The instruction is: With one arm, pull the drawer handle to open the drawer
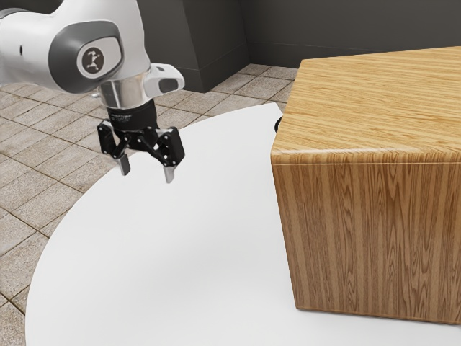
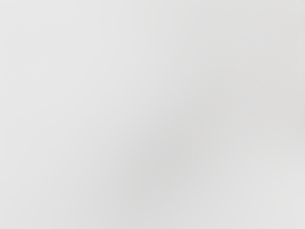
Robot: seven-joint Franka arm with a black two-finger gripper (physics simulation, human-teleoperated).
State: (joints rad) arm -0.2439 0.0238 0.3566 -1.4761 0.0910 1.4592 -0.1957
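A wooden cabinet stands on the round white table at the exterior view's right. A small dark piece, perhaps the drawer handle, peeks out behind its far left edge; the drawer front faces away and is hidden. My black gripper hangs open above the table, well to the left of the cabinet, fingers pointing down with nothing between them. Under my hand the wrist view has bare white table surface.
The table's curved edge runs along the exterior view's left. Beyond it lies a tiled floor, and a dark wall and plinth stand at the back.
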